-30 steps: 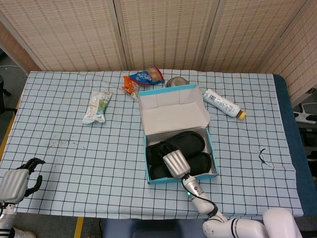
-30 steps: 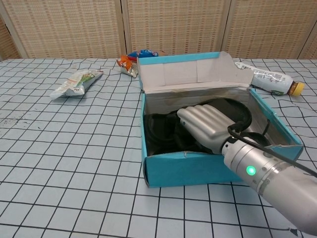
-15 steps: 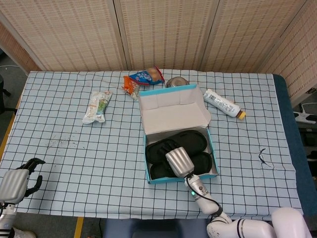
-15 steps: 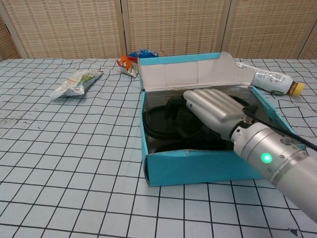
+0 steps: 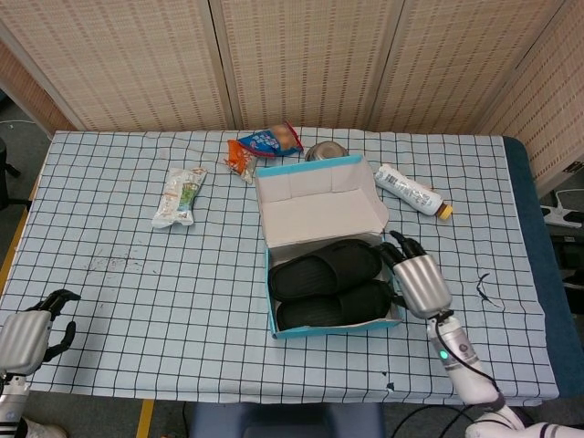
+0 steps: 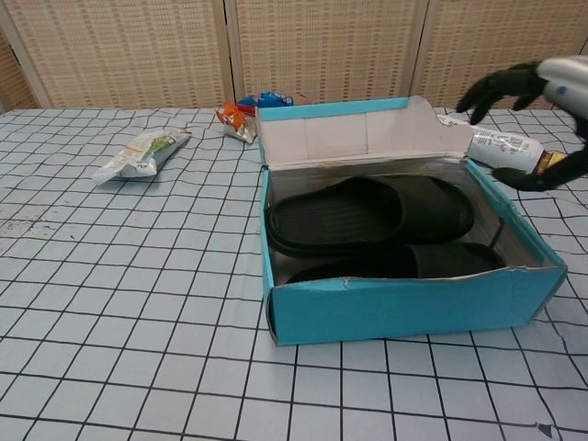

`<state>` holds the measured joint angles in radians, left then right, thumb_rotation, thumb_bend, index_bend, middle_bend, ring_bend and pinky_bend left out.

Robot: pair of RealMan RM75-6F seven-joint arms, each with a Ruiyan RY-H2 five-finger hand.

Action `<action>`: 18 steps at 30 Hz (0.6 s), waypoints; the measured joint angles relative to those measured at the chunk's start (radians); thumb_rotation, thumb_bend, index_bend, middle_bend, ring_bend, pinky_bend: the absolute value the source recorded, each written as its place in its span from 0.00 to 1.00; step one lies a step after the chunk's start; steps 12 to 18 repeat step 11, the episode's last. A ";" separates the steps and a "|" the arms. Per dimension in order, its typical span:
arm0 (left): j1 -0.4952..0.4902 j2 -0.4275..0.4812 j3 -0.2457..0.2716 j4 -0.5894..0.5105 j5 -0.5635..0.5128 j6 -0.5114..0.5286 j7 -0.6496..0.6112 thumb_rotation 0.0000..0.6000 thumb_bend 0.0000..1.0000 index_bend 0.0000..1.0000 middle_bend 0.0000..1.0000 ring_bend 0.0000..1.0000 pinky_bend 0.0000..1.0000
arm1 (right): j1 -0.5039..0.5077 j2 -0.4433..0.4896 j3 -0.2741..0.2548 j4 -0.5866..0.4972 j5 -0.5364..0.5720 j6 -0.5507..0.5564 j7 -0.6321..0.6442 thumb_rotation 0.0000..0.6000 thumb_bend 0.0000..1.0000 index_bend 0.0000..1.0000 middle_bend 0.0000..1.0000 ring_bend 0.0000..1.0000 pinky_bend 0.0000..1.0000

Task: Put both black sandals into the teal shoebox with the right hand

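Both black sandals lie side by side inside the teal shoebox, whose lid stands open behind them. We see our right hand hanging just beside the box's right wall, fingers spread and empty. Our left hand sits at the near left corner of the checked tablecloth, fingers curled in around nothing. Behind the box lie a bottle, a blue snack bag, an orange packet and a green pouch.
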<state>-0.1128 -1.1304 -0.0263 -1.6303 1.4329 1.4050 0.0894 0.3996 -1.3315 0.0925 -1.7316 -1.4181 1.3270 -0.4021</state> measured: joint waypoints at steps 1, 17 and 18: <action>0.000 0.000 0.000 0.000 0.000 0.002 0.004 1.00 0.51 0.28 0.24 0.41 0.57 | -0.027 0.024 -0.011 0.008 0.004 0.018 0.001 1.00 0.17 0.21 0.23 0.06 0.16; 0.001 -0.014 -0.003 -0.001 -0.004 0.008 0.054 1.00 0.50 0.28 0.24 0.41 0.57 | -0.149 0.084 -0.053 0.228 0.150 0.041 0.124 1.00 0.06 0.01 0.00 0.00 0.05; 0.001 -0.014 -0.003 -0.001 -0.004 0.008 0.054 1.00 0.50 0.28 0.24 0.41 0.57 | -0.149 0.084 -0.053 0.228 0.150 0.041 0.124 1.00 0.06 0.01 0.00 0.00 0.05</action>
